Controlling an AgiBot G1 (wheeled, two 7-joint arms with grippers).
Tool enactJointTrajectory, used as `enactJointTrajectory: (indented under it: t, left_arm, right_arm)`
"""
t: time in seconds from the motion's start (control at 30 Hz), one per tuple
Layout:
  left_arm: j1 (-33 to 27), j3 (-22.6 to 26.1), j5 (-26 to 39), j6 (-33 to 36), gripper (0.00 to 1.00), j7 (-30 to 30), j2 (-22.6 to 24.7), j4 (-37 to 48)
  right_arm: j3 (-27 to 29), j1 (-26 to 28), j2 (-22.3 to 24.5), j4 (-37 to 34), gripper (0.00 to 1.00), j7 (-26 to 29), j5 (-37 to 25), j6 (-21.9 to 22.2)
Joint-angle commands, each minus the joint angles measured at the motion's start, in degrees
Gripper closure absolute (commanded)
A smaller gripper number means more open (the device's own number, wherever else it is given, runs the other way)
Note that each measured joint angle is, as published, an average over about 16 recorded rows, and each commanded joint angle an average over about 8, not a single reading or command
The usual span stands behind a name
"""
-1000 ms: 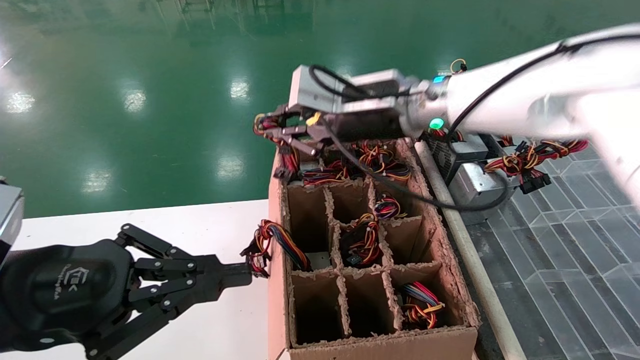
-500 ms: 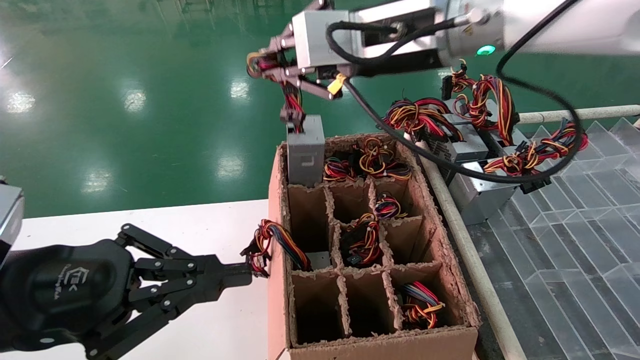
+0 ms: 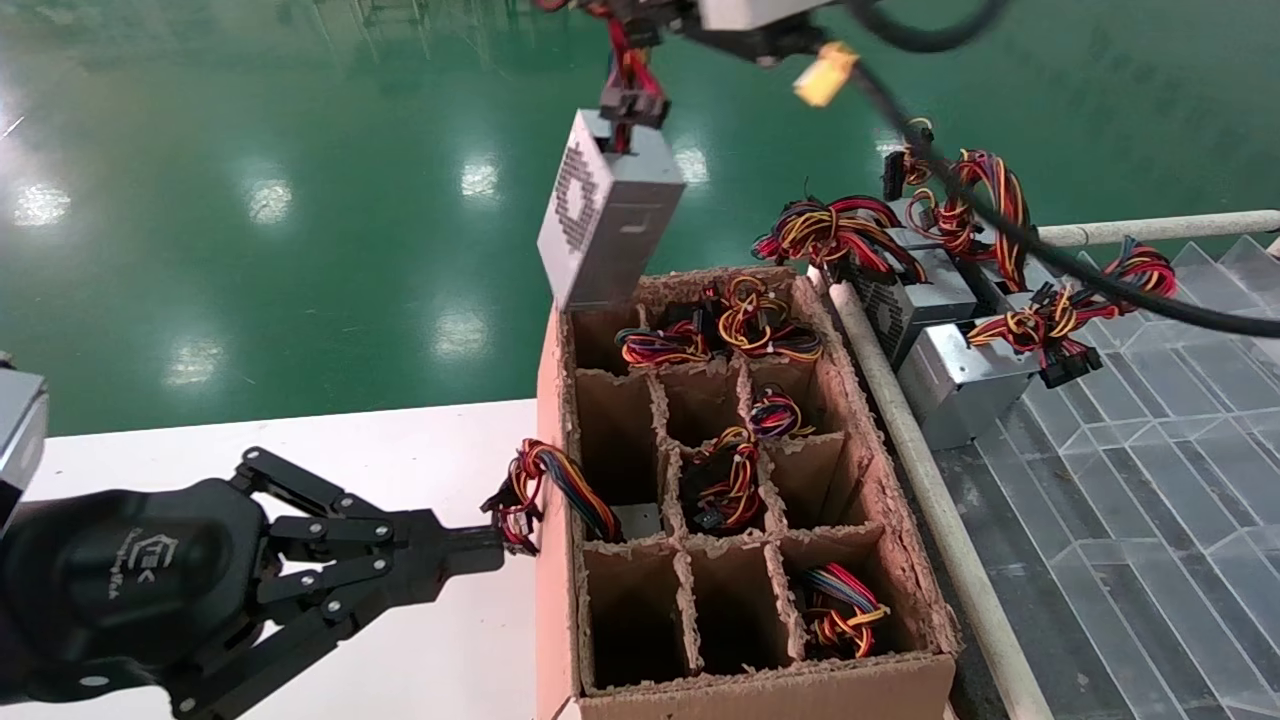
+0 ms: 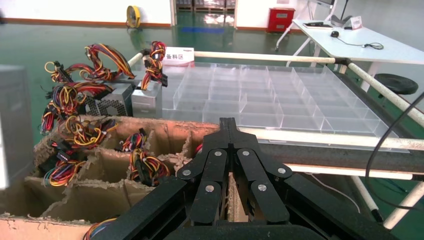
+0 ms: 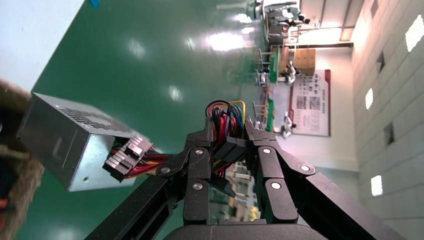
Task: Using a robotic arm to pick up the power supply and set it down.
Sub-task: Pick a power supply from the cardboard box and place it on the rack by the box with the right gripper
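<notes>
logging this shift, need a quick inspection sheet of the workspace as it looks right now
surface: white table on the left, divided cardboard box at its edge, clear plastic tray grid to the right
job's things: power supply hanging tilted above the box's far left cell, clear of the cardboard, held by its wire bundle
clutter: more supplies with wire bundles in several box cells; others piled beyond the box
grippers: right tool shut on the wire bundle, high above the box; left tool shut, low beside the box's near left side
cables: black arm cable looping over the piled supplies
surroundings: glossy green floor
</notes>
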Motion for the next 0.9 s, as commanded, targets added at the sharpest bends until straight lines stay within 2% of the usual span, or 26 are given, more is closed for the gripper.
enactJointTrajectory:
  t: [0.03, 0.17, 0.3, 0.5, 0.7, 0.8, 0.9]
  left_arm:
    - [0.0, 0.0, 0.0, 0.0, 1.0, 0.0, 0.0, 0.0]
    - [0.0, 0.0, 0.0, 0.0, 1.0, 0.0, 0.0, 0.0]
    - [0.0, 0.0, 0.0, 0.0, 1.0, 0.0, 0.0, 0.0]
    - [0.0, 0.0, 0.0, 0.0, 1.0, 0.0, 0.0, 0.0]
    - [0.0, 0.0, 0.0, 0.0, 1.0, 0.0, 0.0, 0.0]
    - [0.0, 0.0, 0.0, 0.0, 1.0, 0.0, 0.0, 0.0]
    - [0.0, 0.0, 0.0, 0.0, 1.0, 0.0, 0.0, 0.0]
  right_arm:
    - [0.1, 0.7, 2.6, 5.0, 1.0, 2.4, -1.1, 0.5]
    - [-0.3, 3.3, 6.7, 11.3, 1.0, 8.6, -3.5, -1.0]
    - [-0.6, 7.0, 9.5, 13.5, 1.0, 12.3, -5.2, -4.9]
    - [-1.0, 13.9, 13.6, 13.9, 1.0, 15.2, -7.0, -13.6]
    - [-1.5, 20.6, 18.1, 13.8, 1.0, 17.4, -5.8, -23.3]
    - [-2.5, 23.4, 21.0, 13.6, 1.0, 17.3, -5.9, -25.6]
    - [-4.0, 26.2, 23.8, 13.5, 1.0, 16.6, -8.1, -25.9]
